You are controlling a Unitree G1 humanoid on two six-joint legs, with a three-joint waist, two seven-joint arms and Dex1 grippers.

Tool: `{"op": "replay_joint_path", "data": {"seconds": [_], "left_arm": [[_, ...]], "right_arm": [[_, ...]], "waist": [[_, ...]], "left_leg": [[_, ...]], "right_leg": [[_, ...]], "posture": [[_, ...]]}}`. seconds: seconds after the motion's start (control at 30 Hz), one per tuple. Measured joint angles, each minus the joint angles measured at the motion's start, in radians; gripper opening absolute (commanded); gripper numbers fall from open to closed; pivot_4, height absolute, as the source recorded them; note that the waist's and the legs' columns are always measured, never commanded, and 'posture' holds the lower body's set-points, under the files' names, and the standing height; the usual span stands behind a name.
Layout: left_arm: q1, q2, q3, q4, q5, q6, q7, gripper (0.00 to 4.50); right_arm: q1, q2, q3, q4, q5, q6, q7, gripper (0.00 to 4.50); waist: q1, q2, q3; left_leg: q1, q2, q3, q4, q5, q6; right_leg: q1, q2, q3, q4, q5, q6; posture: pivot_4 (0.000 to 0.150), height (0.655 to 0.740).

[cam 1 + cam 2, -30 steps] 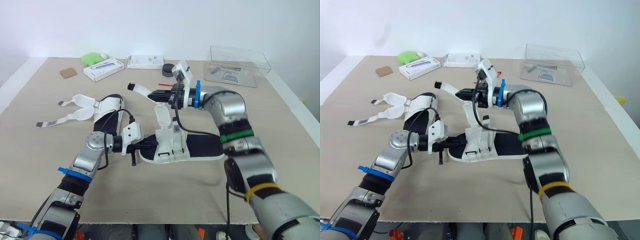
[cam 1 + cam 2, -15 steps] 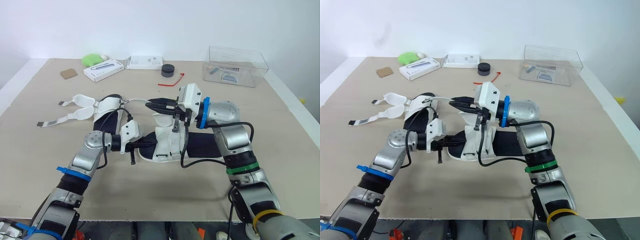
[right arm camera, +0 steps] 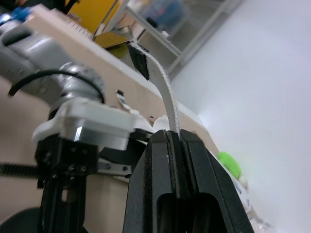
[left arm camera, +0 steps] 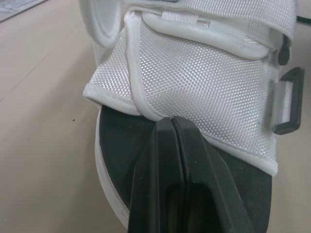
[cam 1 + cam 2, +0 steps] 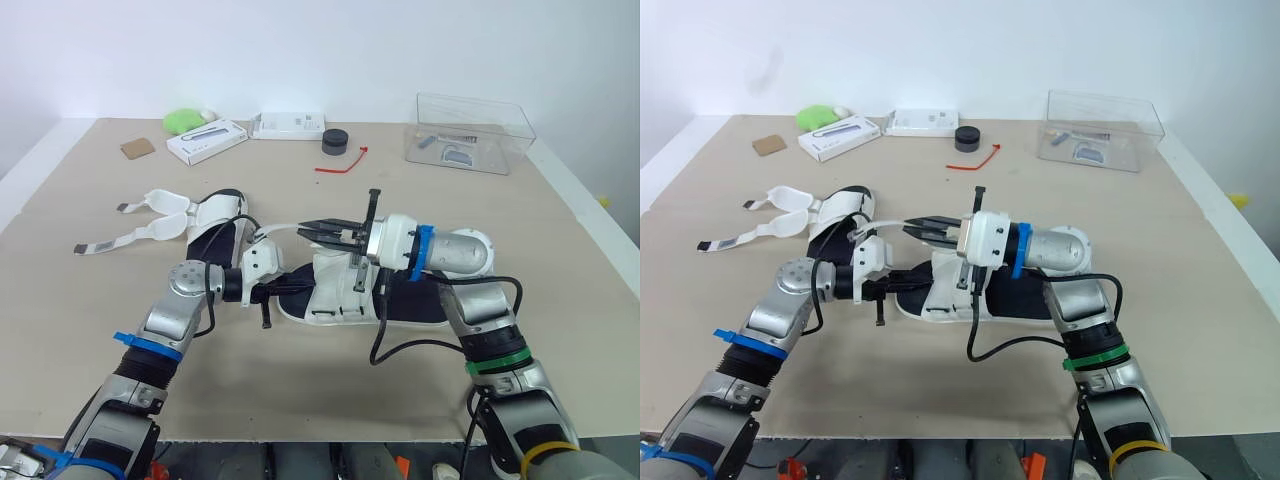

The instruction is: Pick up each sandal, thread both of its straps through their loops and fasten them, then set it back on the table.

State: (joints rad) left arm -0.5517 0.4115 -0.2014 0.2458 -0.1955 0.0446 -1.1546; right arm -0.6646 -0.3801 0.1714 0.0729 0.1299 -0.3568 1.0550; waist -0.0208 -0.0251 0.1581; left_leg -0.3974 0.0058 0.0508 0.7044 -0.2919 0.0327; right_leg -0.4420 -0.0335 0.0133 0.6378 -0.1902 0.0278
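Sandal work looks to be in its early part. The near sandal (image 5: 335, 290) lies flat on the table (image 5: 560, 260), between the two grippers and under the right one. The left gripper (image 4: 172, 119) has its fingers pressed together, tips at the hem of the white mesh upper just over the black footbed, seemingly nipping that hem to steady the toe end. The right gripper (image 3: 173, 133) is clamped on a strap (image 3: 163, 94), which rises out of its fingertips and ends in a dark tab. That end hangs free in the air above the left gripper, not passed through anything. A black loop (image 4: 287, 99) sits on the side of the upper just beyond the left gripper's tips. Whether the other strap of this sandal is done up, I cannot tell.

Beyond the left gripper, on its outer side, lies the far sandal (image 5: 215, 222) with both its straps (image 5: 165, 198) splayed open on the table, so that one is yet to be handled. What remains, as I judge it, is threading and fastening the held strap, then doing the whole second sandal.
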Motion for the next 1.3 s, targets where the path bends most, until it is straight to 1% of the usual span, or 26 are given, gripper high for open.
{"op": "replay_joint_path", "data": {"seconds": [0.03,0.13,0.17,0.3,0.33,0.43,0.5,0.57,0.6,0.63,0.67,0.7,0.73,0.77,0.8,0.83,0.93,0.97,1.0,1.03,1.07,1.13,1.3], "left_arm": [[-0.001,0.000,0.000,0.001,0.000,0.001,-0.002,0.00],[-0.002,0.000,-0.001,0.013,0.001,0.007,-0.003,0.00],[-0.002,0.001,-0.002,0.017,0.002,0.007,-0.005,0.00],[-0.003,0.001,-0.001,0.018,0.001,0.007,-0.008,0.00],[-0.003,0.001,-0.002,0.018,0.001,0.007,-0.009,0.00],[-0.003,0.001,-0.002,0.019,0.001,0.008,-0.009,0.00],[-0.003,0.001,-0.002,0.019,0.002,0.008,-0.010,0.00],[-0.005,0.000,-0.003,0.020,0.002,0.008,-0.010,0.00],[-0.006,0.001,-0.004,0.021,0.002,0.008,-0.010,0.00],[-0.007,0.001,-0.005,0.021,0.002,0.008,-0.010,0.00],[-0.007,0.001,-0.005,0.022,0.002,0.008,-0.010,0.00],[-0.009,0.001,-0.005,0.022,0.002,0.008,-0.010,0.00],[-0.010,0.001,-0.006,0.022,0.001,0.008,-0.010,0.00],[-0.009,0.004,-0.006,0.022,0.001,0.008,-0.011,0.00],[-0.010,0.002,-0.006,0.023,0.001,0.008,-0.011,0.00],[-0.010,0.002,-0.007,0.022,0.001,0.008,-0.011,0.00],[-0.010,0.002,-0.007,0.022,0.001,0.011,-0.011,0.00],[-0.010,0.001,-0.007,0.023,0.000,0.012,-0.012,0.00],[-0.010,0.002,-0.007,0.023,0.000,0.017,-0.012,0.00],[-0.010,0.001,-0.007,0.023,0.000,0.018,-0.012,0.00],[-0.010,0.001,-0.006,0.023,0.000,0.020,-0.012,0.00],[-0.011,-0.003,-0.008,0.023,0.000,0.021,-0.012,0.00],[-0.011,-0.003,-0.008,0.021,0.000,0.022,-0.012,0.00]], "right_arm": [[0.000,-0.015,0.016,0.016,-0.007,-0.045,0.016,0.37],[0.000,-0.060,0.062,0.059,-0.034,-0.220,0.071,1.45],[0.000,-0.085,0.090,0.087,-0.041,-0.324,0.103,1.92],[-0.003,-0.114,0.136,0.157,-0.067,-0.501,0.128,4.06],[-0.006,-0.121,0.144,0.175,-0.070,-0.541,0.128,4.37],[-0.012,-0.143,0.151,0.177,-0.065,-0.565,0.128,4.37],[-0.009,-0.175,0.161,0.154,-0.042,-0.542,0.137,4.37],[0.021,-0.214,0.166,0.087,0.011,-0.438,0.142,4.37],[0.048,-0.238,0.165,0.039,0.047,-0.347,0.141,4.37],[0.096,-0.288,0.163,-0.055,0.118,-0.155,0.136,4.37],[0.105,-0.300,0.161,-0.075,0.135,-0.106,0.135,4.37],[0.124,-0.328,0.156,-0.121,0.174,0.010,0.126,4.37],[0.158,-0.413,0.143,-0.236,0.284,0.269,0.101,4.37],[0.160,-0.439,0.136,-0.260,0.311,0.342,0.096,4.37],[0.168,-0.489,0.119,-0.320,0.413,0.520,0.066,4.37],[0.172,-0.525,0.102,-0.365,0.509,0.655,0.037,4.37],[0.138,-0.599,0.053,-0.480,0.837,1.117,-0.101,4.37],[0.133,-0.607,0.053,-0.495,0.880,1.174,-0.120,4.37],[0.109,-0.613,0.061,-0.517,0.999,1.336,-0.195,4.37],[0.101,-0.605,0.064,-0.519,1.038,1.389,-0.239,4.37],[0.094,-0.567,0.064,-0.518,1.075,1.459,-0.316,4.37],[0.092,-0.478,0.075,-0.508,1.103,1.564,-0.455,4.37],[0.076,-0.387,0.071,-0.484,1.110,1.683,-0.614,4.37]], "waist": [[0.000,0.000,0.000],[0.000,0.000,0.000],[0.000,0.000,0.000],[0.000,0.000,0.000],[0.000,0.000,0.000],[0.000,0.000,0.000],[0.000,0.000,0.000],[0.001,0.000,0.000],[0.002,0.000,0.000],[0.004,0.000,0.000],[0.004,0.000,0.000],[0.004,0.000,0.000],[0.005,0.000,0.000],[0.006,0.000,0.000],[0.006,0.000,0.000],[0.006,0.000,0.000],[0.003,-0.001,0.000],[0.003,-0.001,0.000],[0.004,-0.001,0.000],[0.004,-0.001,0.000],[0.003,-0.003,-0.001],[0.004,-0.003,-0.001],[0.003,-0.003,-0.001]], "left_leg": [[0.000,0.000,0.000,0.000,0.000,0.000],[0.000,0.000,0.000,0.000,0.000,0.000],[0.000,0.000,0.000,0.000,0.000,0.000],[0.001,0.000,0.001,0.000,0.000,0.000],[0.001,0.000,0.001,0.000,0.000,0.000],[0.002,0.000,0.001,0.000,0.000,0.000],[0.002,0.000,0.001,0.000,0.000,0.000],[0.002,0.000,0.000,0.000,0.000,0.000],[0.002,0.000,0.000,0.000,0.000,0.000],[0.002,0.000,0.000,0.000,0.000,0.000],[0.002,0.000,0.000,0.000,0.000,0.000],[0.002,0.000,0.000,0.000,0.000,0.000],[0.002,0.000,0.000,0.000,0.000,0.000],[0.002,0.000,-0.001,0.000,0.000,0.000],[0.002,0.000,-0.001,0.000,0.000,0.000],[0.002,0.000,-0.001,0.000,0.000,0.000],[0.003,0.002,-0.002,0.000,0.001,0.000],[0.003,0.002,-0.003,0.000,0.001,0.000],[0.003,0.003,-0.003,0.000,0.001,0.000],[0.003,0.003,-0.003,0.000,0.001,-0.001],[0.003,0.003,-0.003,0.000,0.001,-0.001],[0.002,0.003,-0.002,0.000,0.001,-0.001],[0.000,0.003,-0.002,0.000,0.001,-0.001]], "right_leg": [[0.000,0.000,0.000,0.000,0.000,0.000],[0.000,0.000,0.000,0.000,0.000,0.000],[0.000,0.000,0.000,-0.001,0.000,0.000],[0.001,0.000,0.001,0.000,0.000,0.000],[0.001,0.000,0.001,0.000,0.000,0.000],[0.001,0.000,0.002,0.001,0.000,0.000],[0.001,-0.001,0.002,0.001,-0.001,-0.001],[0.001,-0.003,0.002,0.002,-0.001,-0.001],[0.001,-0.004,0.002,0.002,-0.001,-0.002],[0.001,-0.006,0.002,0.002,-0.001,-0.002],[0.001,-0.006,0.002,0.003,-0.002,-0.002],[0.001,-0.006,0.002,0.003,-0.001,-0.002],[0.001,-0.007,0.002,0.004,-0.002,-0.003],[0.001,-0.007,0.002,0.004,-0.002,-0.003],[0.001,-0.007,0.002,0.004,-0.002,-0.003],[0.001,-0.008,0.001,0.004,-0.002,-0.004],[0.001,-0.007,0.000,0.005,-0.003,-0.006],[0.001,-0.006,-0.001,0.005,-0.003,-0.007],[0.001,-0.006,-0.001,0.005,-0.004,-0.008],[0.001,-0.006,-0.001,0.005,-0.004,-0.008],[0.001,-0.005,-0.001,0.005,-0.004,-0.008],[0.000,-0.004,-0.001,0.005,-0.004,-0.007],[0.000,-0.004,0.000,0.004,-0.002,-0.004]], "posture": [[0.150,0.7400],[0.150,0.7400],[0.150,0.7400],[0.150,0.7400],[0.150,0.7400],[0.150,0.7400],[0.150,0.7400],[0.150,0.7400],[0.150,0.7400],[0.150,0.7400],[0.150,0.7400],[0.150,0.7400],[0.150,0.7400],[0.150,0.7400],[0.150,0.7400],[0.150,0.7400],[0.150,0.7400],[0.150,0.7400],[0.150,0.7400],[0.150,0.7400],[0.150,0.7400],[0.150,0.7400],[0.150,0.7400]]}}
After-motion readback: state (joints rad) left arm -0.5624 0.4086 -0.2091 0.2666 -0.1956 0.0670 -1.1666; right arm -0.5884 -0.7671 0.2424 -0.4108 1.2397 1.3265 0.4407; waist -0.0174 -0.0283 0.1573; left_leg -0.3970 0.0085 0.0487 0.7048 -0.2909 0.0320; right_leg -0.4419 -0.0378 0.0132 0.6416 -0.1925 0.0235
